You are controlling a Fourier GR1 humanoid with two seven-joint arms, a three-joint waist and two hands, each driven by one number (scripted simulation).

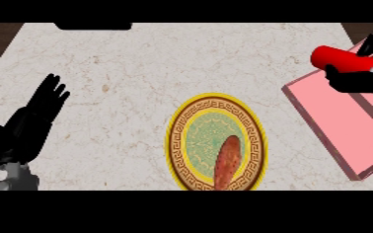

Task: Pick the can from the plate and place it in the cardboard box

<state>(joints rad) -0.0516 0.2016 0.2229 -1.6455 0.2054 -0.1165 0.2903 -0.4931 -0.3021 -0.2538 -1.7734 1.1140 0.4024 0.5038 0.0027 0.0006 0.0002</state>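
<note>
Red cylindrical can [336, 58]: smooth, glossy, plain. Held off the plate, over the far corner of the pink flat rectangular box [331, 123]. Long axis lies near level, rounded end toward view's left. Right hand [351, 81] curled round it. Left hand [36, 113] at left edge, fingers straight, resting. Round gold-rimmed patterned plate [175, 140] bears reddish-brown oblong food [228, 160]. Pale marbled counter [131, 69].

Right hand [353, 81] at upper right, fingers curled round red can [339, 58], over far end of pink box [328, 118]. Box lies at right edge of worktop [146, 64]. Gold-rimmed patterned plate [177, 143] centre-front, carrying long brown food item [227, 160]. Left hand [36, 116] rests open at left edge, fingers up.
</note>
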